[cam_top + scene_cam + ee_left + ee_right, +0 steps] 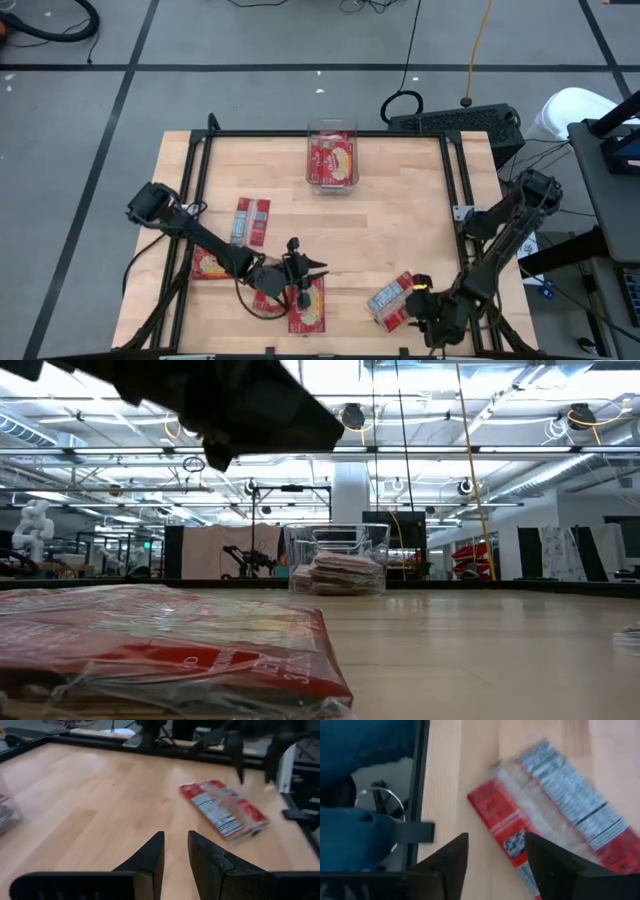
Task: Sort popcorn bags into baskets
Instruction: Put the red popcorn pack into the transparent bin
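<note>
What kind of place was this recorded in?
Probably a robotics lab in an open industrial hall: exposed ceiling pipes and strip lights, a white humanoid robot figure standing far back, loose cables on the grey floor.

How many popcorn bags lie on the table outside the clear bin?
5, maybe more hidden: one left of centre, one under the left arm, one partly under the left gripper, one beside it at the near edge, one near the right gripper.

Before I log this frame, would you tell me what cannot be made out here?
- Count of bags in the clear bin: stacked, both views show only the top and edges.
- Print on the packet beside the right gripper: blurred in both wrist views.
- Packets beneath the left arm, high view: partly covered.
</note>
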Available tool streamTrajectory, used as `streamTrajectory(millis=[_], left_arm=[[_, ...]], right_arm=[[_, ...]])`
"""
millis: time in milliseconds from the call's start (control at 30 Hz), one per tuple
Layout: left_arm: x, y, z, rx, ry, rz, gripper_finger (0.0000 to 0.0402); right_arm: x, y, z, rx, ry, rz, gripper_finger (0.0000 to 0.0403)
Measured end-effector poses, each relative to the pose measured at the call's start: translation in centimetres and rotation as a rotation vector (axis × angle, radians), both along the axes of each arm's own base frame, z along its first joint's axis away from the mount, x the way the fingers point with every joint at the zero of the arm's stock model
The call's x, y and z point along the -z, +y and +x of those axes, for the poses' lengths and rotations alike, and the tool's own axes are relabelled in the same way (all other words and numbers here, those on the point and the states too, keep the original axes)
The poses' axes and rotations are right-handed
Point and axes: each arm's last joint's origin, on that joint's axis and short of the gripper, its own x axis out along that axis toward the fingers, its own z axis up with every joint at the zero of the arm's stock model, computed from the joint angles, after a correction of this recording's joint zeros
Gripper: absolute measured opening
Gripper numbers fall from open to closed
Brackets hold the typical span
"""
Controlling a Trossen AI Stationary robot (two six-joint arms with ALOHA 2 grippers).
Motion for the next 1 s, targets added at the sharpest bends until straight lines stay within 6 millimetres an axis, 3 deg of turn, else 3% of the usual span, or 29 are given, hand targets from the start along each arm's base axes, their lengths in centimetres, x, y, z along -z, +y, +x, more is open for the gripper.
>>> streamTrajectory(millis=[233,400,533,767,1000], left_arm=[[-0.6,-0.6,0.0,0.018,-0.025,0.007,0.0090],[-0.5,-0.2,0.2,0.014,-0.009,0.039,0.0090],[-0.5,0.6,0.6,0.004,-0.002,0.086,0.0090],[-0.5,2.1,1.4,-0.006,0.014,0.142,0.0090],[-0.4,2.9,1.8,0.060,0.034,0.192,0.0095]], right_arm=[[2.7,1.0,0.1,-0.178,0.005,-0.159,0.0212],[4.4,0.8,0.7,-0.299,-0.033,-0.347,0.0201],[5.3,0.5,1.7,-0.357,-0.055,-0.446,0.0159],[5.4,-0.9,3.7,-0.362,-0.107,-0.542,0.0018],[4.0,-2.6,5.3,-0.305,-0.149,-0.548,0.0002]])
